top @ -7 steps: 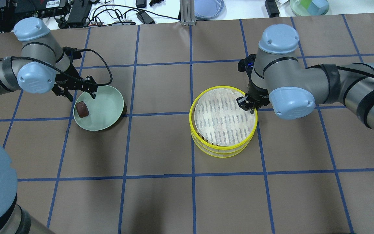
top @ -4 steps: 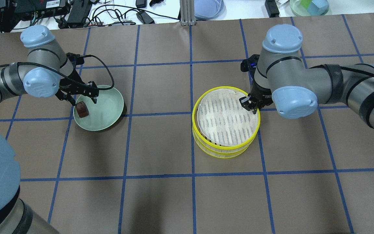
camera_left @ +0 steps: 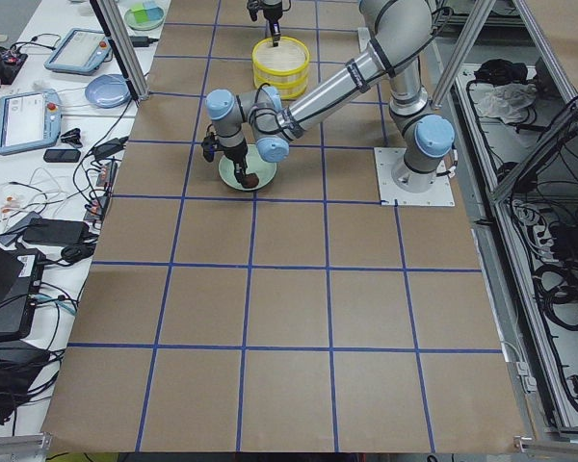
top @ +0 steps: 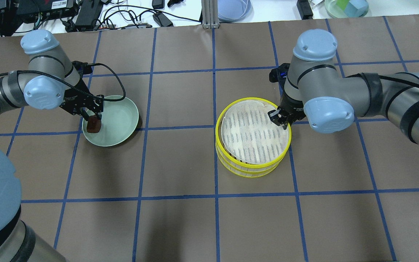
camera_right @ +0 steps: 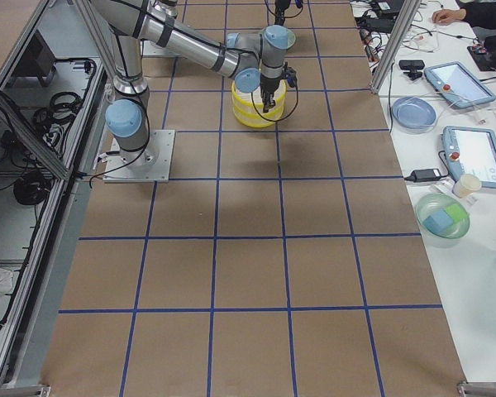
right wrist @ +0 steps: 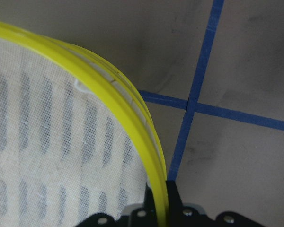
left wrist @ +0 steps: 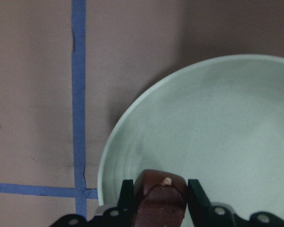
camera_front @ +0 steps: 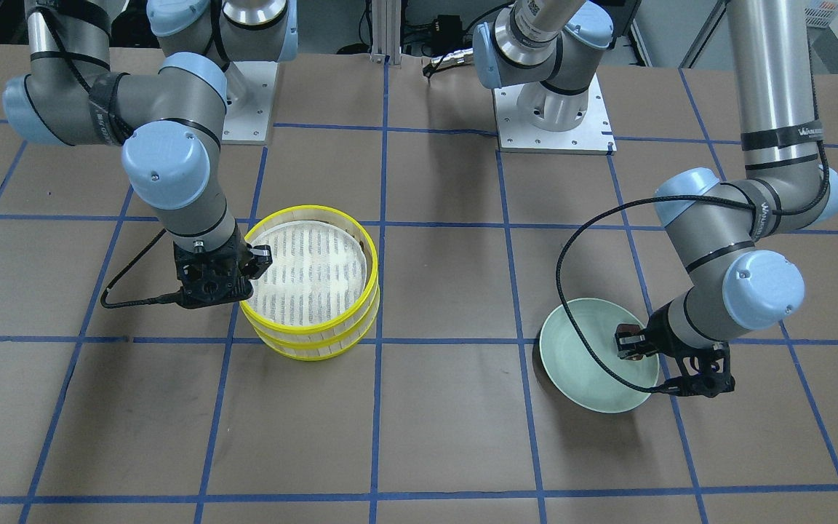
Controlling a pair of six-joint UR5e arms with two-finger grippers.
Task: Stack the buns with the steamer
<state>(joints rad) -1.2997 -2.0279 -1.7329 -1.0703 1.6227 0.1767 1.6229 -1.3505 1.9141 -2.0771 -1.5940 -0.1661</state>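
Note:
My left gripper [top: 93,118] is closing on the dark red-brown bun [top: 94,125], which rests low inside the pale green plate [top: 120,120]. In the left wrist view the bun [left wrist: 158,196] sits between the two fingers [left wrist: 127,198] over the plate [left wrist: 227,118]. The two yellow-rimmed steamer trays [top: 253,134] stand stacked. My right gripper [top: 281,120] is shut on the top tray's rim [right wrist: 109,90], at the edge toward the right arm. The top tray's liner [camera_front: 310,269] is bare. The cream-white bun is hidden or out of view.
Blue tape lines grid the brown table. Cables, a blue dish [top: 233,9] and a green bowl of blocks [top: 346,7] lie beyond the far edge. The left arm's cable [camera_front: 586,240] loops over the plate.
My left gripper moved down over the bun and is closing on it. My right gripper held the top tray's rim almost still.

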